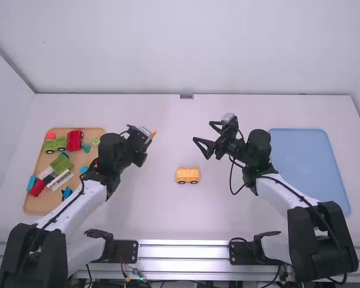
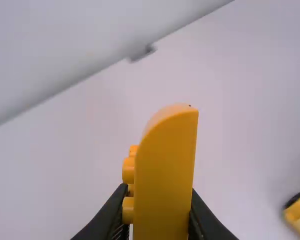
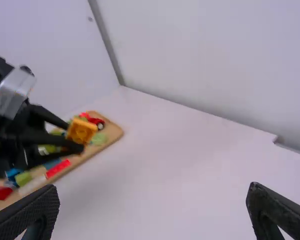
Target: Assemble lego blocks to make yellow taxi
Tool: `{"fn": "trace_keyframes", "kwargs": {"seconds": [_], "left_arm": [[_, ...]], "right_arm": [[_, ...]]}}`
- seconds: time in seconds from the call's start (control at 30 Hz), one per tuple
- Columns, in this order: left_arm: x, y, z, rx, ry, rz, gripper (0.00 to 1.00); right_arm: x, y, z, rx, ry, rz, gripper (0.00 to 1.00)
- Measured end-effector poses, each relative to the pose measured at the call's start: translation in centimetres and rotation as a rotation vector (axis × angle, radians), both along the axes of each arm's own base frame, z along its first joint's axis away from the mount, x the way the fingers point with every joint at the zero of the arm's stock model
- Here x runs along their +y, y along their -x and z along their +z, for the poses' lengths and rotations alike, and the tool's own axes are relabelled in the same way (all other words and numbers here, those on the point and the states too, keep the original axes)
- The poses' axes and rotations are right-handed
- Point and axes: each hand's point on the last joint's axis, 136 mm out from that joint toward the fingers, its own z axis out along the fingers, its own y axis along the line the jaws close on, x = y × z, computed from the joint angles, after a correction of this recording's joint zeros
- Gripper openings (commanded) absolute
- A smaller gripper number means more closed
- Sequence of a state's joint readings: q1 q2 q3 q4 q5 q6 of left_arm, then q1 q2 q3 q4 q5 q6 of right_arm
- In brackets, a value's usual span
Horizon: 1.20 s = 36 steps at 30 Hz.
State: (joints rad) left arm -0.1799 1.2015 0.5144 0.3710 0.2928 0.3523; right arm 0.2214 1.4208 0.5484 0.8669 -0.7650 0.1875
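From where I stand, the yellow wheeled lego base sits on the white table just below the centre of the high view, its studs up and black wheels along its lower edge. It lies between the two arms, touching neither.

The left gripper, left of centre in the high view, pinches a smooth yellow-orange lego block with a rounded end. In the left wrist view that block stands upright between the fingers, its studs facing left, while a corner of the wheeled base peeks in at the lower right.

The right gripper, right of centre in the high view, has its fingers spread wide with nothing between them, pointing toward the left arm. In its wrist view the two dark fingers stand well apart at the lower corners.

Over at the left of the high view lies a tan wooden tray holding a red wheeled block piece, a green wheeled block piece, a white ribbed piece and other coloured bits. A flat light-blue tray lies at the right, beyond the right arm.
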Motion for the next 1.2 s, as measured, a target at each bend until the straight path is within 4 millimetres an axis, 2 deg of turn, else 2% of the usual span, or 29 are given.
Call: {"fn": "trace_keyframes", "kwargs": {"seconds": [0.07,0.17,0.3,0.47,0.63,0.73,0.97,1.1,1.2], "left_arm": [[-2.6,0.7,0.7,-0.053,0.017,-0.079,0.02],[-4.9,1.4,1.6,-0.083,0.054,-0.137,0.02],[-6.4,1.5,2.4,-0.116,0.091,-0.166,0.02],[-6.8,0.4,0.9,-0.084,0.127,-0.135,0.02],[-7.2,-0.4,-0.1,-0.052,0.185,-0.117,0.02],[-7.9,-0.3,-0.1,-0.045,0.227,-0.148,0.02],[-8.6,-0.4,-0.3,-0.028,0.277,-0.163,0.02],[-10.2,0.3,-0.1,-0.029,0.289,-0.198,0.02],[-11.4,0.8,0.2,-0.045,0.288,-0.207,0.02]], "right_arm": [[0.5,-0.2,-0.5,0.024,-0.039,0.029,0.94],[1.3,-0.4,-1.1,0.036,-0.083,0.067,0.93],[3.1,0.3,-1.5,0.024,-0.134,0.142,0.92],[4.7,1.5,-1.5,0.035,-0.174,0.221,0.90],[5.0,1.3,-2.4,0.090,-0.169,0.202,0.90],[5.3,1.0,-3.0,0.121,-0.163,0.171,0.89],[5.2,0.4,-3.2,0.124,-0.164,0.128,0.86],[5.4,0.3,-3.3,0.127,-0.165,0.109,0.85],[5.9,0.4,-3.8,0.150,-0.156,0.099,0.79]]}}
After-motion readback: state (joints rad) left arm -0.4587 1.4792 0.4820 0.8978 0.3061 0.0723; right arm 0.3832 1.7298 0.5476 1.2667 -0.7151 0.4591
